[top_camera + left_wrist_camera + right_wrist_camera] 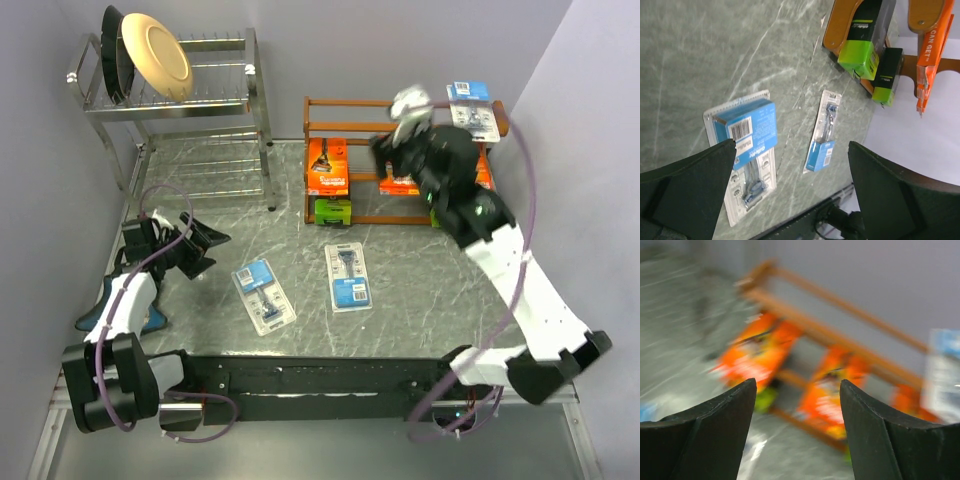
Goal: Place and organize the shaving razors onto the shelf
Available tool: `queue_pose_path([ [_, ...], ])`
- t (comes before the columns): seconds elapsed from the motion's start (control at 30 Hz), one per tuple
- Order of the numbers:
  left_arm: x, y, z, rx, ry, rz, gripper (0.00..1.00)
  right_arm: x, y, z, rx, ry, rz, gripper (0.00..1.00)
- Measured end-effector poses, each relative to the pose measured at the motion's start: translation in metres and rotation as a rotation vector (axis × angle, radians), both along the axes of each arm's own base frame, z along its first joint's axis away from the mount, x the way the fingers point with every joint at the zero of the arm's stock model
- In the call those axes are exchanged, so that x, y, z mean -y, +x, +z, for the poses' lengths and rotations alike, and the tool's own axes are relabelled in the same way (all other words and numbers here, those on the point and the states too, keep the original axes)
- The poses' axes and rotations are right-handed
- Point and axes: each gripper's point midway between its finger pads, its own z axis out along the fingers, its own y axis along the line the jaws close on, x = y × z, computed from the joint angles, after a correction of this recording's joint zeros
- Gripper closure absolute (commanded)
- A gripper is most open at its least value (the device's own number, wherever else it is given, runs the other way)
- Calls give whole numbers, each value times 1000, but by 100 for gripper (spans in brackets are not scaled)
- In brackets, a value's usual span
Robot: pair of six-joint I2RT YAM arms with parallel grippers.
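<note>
The right gripper has its fingers spread apart with nothing between them, close in front of the shelf. Its own camera is blurred, so the orange smears past the fingers are probably the packs on the shelf; no more can be said from that view. A blue razor card lies on top of the shelf at its right end, near the gripper. An orange pack leans on the middle tier at the left, and a green box stands below it on the bottom tier. More orange shows further right, partly hidden by the arm. A second green box stands well to the right of the first.

The left gripper is spread wide and empty, hovering over the table at the left. Two more razors lie flat on the table, well apart from the shelf: the near card close to the left gripper, and the middle card to its right. A wire dish rack holding plates stands at the back left.
</note>
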Motion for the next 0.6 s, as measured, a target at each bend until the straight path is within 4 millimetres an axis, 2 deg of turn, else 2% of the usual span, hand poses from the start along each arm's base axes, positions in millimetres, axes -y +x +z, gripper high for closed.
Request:
queue_pose_path([
  [0.1, -4, 6, 8, 30, 38, -5, 1, -44, -36, -47, -134, 6, 165, 31],
  [0.17, -5, 7, 10, 42, 51, -10, 1, -66, -59, -92, -252, -61, 281, 34],
  [0.2, -5, 6, 10, 39, 52, -11, 1, -79, -72, -125, -339, -127, 362, 35],
  [0.23, -5, 4, 10, 39, 52, -12, 1, -86, -82, -153, -413, -200, 430, 37],
  [0.3, -4, 1, 10, 45, 53, -12, 1, -94, -102, -201, -547, -349, 580, 34],
  [0.33, -3, -2, 10, 50, 54, -12, 1, -93, -110, -220, -587, -431, 666, 33],
  [0.4, -2, -9, 11, 64, 57, -11, 0, -83, -119, -242, -606, -558, 790, 33],
  [0.6, -6, -19, 14, 102, 62, 15, 1, -48, -128, -271, -432, -919, 1116, 34],
])
